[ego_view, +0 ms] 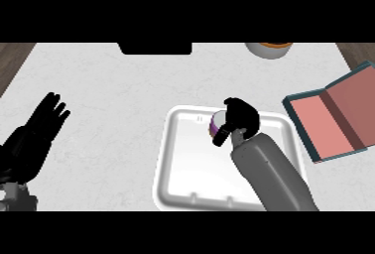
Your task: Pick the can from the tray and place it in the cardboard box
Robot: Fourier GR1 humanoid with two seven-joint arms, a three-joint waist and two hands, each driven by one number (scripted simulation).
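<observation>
Head view looks steeply down on a pale, speckled counter, the largest thing here, with strips of dark wood grain showing past its edges at ten and two o'clock. Next in size is the white tray, a rounded rectangle lying just below the middle of the view, toward six o'clock, its raised rim plain all round. The cardboard box sits at three o'clock, tilted, with a teal outer wall and a pinkish inside, and it lies right up against the tray's right rim. The right forearm comes up from five o'clock across the tray, and the right hand is over the tray's upper right part, its black fingers curled round the can; only a sliver of the can's pale top and purple side shows at the hand's left. The can is thus within the tray's outline, near its twelve o'clock rim, held by that hand. The left hand rests at nine o'clock, fingers straight and up, holding nothing. A black block lies at the counter's twelve o'clock edge, and a small pale cup with an orange top stands at one o'clock.
</observation>
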